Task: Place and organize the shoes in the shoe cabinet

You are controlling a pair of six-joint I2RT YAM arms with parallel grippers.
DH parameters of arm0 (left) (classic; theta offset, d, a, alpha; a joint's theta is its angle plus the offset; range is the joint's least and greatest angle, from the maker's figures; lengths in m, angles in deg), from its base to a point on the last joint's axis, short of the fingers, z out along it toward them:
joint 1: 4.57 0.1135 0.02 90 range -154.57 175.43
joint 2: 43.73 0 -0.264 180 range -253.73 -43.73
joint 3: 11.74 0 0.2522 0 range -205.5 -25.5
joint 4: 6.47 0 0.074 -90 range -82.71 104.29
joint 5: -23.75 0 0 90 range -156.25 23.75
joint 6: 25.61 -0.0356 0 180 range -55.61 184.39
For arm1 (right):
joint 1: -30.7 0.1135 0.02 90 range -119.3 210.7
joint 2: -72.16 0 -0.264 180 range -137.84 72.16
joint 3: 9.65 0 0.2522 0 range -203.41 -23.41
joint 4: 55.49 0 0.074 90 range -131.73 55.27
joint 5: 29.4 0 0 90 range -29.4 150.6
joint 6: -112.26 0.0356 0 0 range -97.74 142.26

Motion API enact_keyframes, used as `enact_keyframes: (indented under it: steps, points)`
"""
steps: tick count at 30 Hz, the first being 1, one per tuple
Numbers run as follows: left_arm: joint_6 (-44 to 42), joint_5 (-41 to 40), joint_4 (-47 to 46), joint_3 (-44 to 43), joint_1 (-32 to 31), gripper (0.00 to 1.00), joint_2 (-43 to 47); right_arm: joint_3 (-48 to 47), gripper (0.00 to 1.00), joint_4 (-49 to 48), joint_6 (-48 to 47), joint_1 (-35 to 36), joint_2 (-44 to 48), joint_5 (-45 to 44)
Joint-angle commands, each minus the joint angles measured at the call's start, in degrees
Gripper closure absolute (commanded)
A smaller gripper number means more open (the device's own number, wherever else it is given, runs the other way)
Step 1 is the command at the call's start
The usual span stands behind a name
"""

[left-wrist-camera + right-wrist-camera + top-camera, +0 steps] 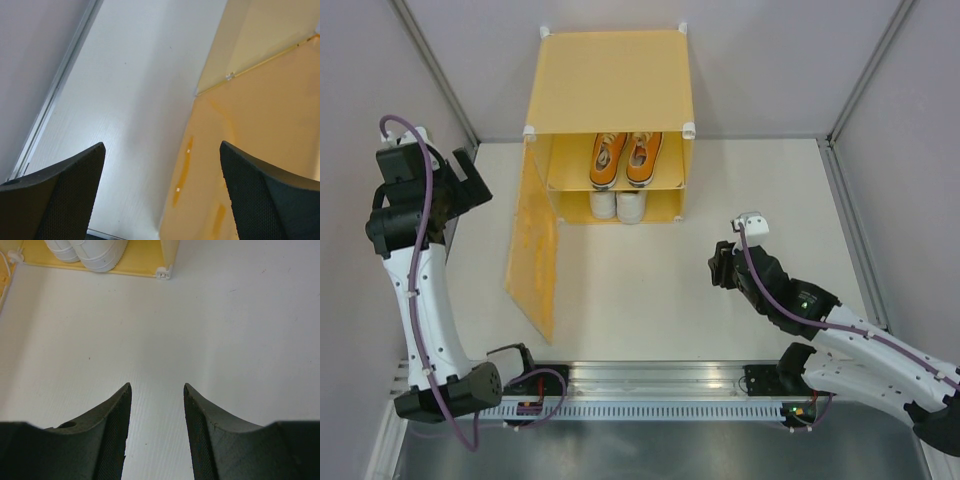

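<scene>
**Top external: all four shoes in the cabinet, both claws empty**

Top external cam first. The orange pair [625,158] is sitting side by side on the shelf [570,183] inside the cabinet [610,80], both shoes pointing the same way and pretty much touching. The white pair [618,205] is right below them on the bottom level, also side by side, with their rounded ends poking out past the shelf edge. The right wrist cam catches those same white ends at the top of its frame, just inside the cabinet's front corner.

The cabinet is at the far end of the counter [650,290], opening facing the arms. Its door [532,245] is swung wide open on the left side and sticks out toward the near edge.

The left claw [475,178] is off to the left of the cabinet, near the door's hinge side. It's spread wide with nothing in it. Its wrist cam shows the door panel under one finger and bare counter under the other.

The right claw [720,265] is out in front of the cabinet and to the right, well apart from it. It's about half spread with nothing between the fingers, just counter showing through the gap.
</scene>
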State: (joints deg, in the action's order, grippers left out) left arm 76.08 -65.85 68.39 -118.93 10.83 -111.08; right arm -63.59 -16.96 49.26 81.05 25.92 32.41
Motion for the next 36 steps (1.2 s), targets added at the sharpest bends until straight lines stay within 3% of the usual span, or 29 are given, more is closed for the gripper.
enact_keyframes:
  steps: [1,7,14,19,21,26,29,34,36]
  points:
    - [1.3,4.3,0.3,1.9,0.1,0.01,2.5,0.5,0.49,-1.6,0.3,-0.2,0.1,0.8]
    - [1.9,9.3,0.2,3.9,0.1,0.01,6.0,0.5,0.49,-1.7,0.3,-0.9,-1.0,0.5]
    - [3.1,22.2,-4.8,8.4,-0.9,0.01,12.2,-0.4,0.49,0.7,0.8,-1.4,-0.1,-2.5]
    - [3.1,22.2,-4.9,13.4,-5.1,0.01,16.5,-0.8,0.49,2.4,2.2,-1.7,1.8,-6.8]
    - [3.2,24.9,-10.9,15.1,-6.9,0.01,18.2,-0.3,0.49,2.0,2.5,-2.3,2.0,-7.1]
    - [3.3,22.6,-15.2,19.9,-13.1,0.01,19.9,0.7,0.51,-2.5,4.3,-5.3,0.5,-3.2]
    - [1.2,18.4,-17.1,23.3,-20.4,0.01,19.3,2.8,0.56,-11.5,4.1,-8.0,-0.7,6.1]
    - [-2.0,5.3,-21.8,30.4,-29.4,0.01,22.2,0.5,0.72,-24.1,4.2,-10.2,-7.8,13.7]
    - [-2.0,4.3,-23.9,33.3,-32.0,0.01,23.4,-2.4,0.82,-27.1,4.4,-11.0,-11.8,16.4]
